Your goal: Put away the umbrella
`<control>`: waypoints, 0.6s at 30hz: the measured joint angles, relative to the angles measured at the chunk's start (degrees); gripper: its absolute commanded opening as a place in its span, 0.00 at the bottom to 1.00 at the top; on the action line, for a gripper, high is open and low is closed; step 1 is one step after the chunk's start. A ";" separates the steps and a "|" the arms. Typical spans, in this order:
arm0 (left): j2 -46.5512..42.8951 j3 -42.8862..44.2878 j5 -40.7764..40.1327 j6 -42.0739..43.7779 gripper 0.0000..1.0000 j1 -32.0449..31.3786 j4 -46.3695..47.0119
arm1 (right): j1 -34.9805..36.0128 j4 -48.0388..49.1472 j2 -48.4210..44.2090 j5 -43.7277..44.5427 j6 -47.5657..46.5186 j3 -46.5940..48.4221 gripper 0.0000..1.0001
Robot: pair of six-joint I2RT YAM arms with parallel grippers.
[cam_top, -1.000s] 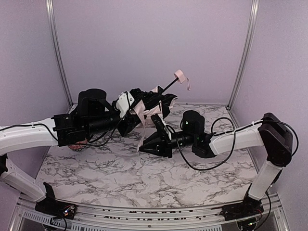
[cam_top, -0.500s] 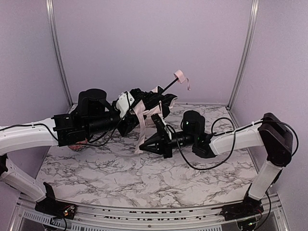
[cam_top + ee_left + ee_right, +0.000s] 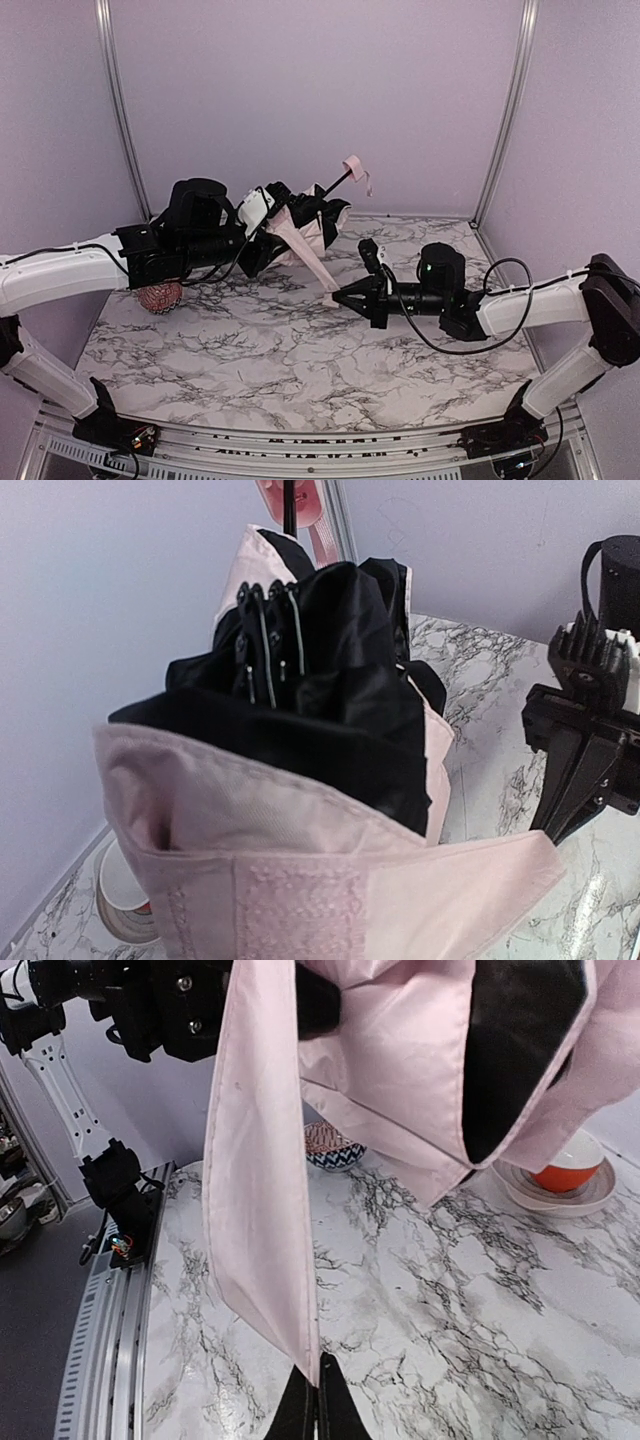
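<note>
The umbrella (image 3: 312, 214) is folded, pale pink outside with black lining, and is held up off the table by my left gripper (image 3: 264, 236). The fingers are hidden under the fabric. Its thin black shaft ends in a pale pink handle knob (image 3: 351, 163) that points up and back. In the left wrist view the umbrella (image 3: 330, 680) fills the frame. A pale pink strap (image 3: 308, 257) with a velcro patch (image 3: 295, 915) runs taut down to my right gripper (image 3: 338, 296). In the right wrist view the right gripper (image 3: 319, 1392) is shut on the tip of the strap (image 3: 262, 1180).
A patterned bowl, reddish-pink inside, stands at the left by the wall. A saucer with an orange cup (image 3: 566, 1175) sits on the marble table (image 3: 300, 370) under the umbrella. Purple walls close in the back and sides.
My right gripper has drawn back to the right with the strap tip, pulling the strap out straight. My left arm has shifted the umbrella a little down and left.
</note>
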 measured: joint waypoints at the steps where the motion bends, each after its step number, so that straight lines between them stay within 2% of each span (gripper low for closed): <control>1: 0.24 0.00 0.48 -0.48 0.00 0.50 -0.26 | 0.00 -0.83 -0.87 1.31 -0.74 -0.46 0.00; 5: 0.55 0.02 3.67 -2.10 0.00 1.11 -0.68 | -0.79 -1.66 -2.01 5.07 -2.10 -3.13 0.00; 10: 0.57 0.02 13.57 -4.20 0.00 0.68 -0.61 | -3.76 -0.09 -2.01 6.40 -2.95 -5.68 0.00; 14: 0.28 -0.04 24.35 -6.43 0.00 0.85 1.51 | -5.31 1.14 -1.09 5.01 -4.50 -3.34 0.00; 18: -1.11 -2.23 32.17 -5.81 0.00 0.68 3.82 | -8.04 3.98 0.70 -0.31 -5.97 0.48 0.00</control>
